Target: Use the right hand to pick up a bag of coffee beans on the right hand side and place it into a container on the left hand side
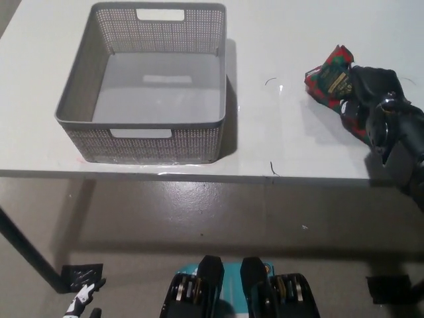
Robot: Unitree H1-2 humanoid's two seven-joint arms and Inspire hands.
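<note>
I'm at the grasp: my right hand (376, 99) wraps the coffee bag (331, 78), well right of the empty basket (79, 93). Next: lift, carry left. Left hand (79, 306) hangs low, open and empty.

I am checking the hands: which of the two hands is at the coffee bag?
The black right hand is on the red and green coffee bag on the table. The white left hand hangs low, below the table.

A white, smooth-topped table (285, 142) filled the upper half of the frame. Below it lay a grey concrete floor (199, 212), with a dark metal table leg (26, 255) at lower left.
</note>
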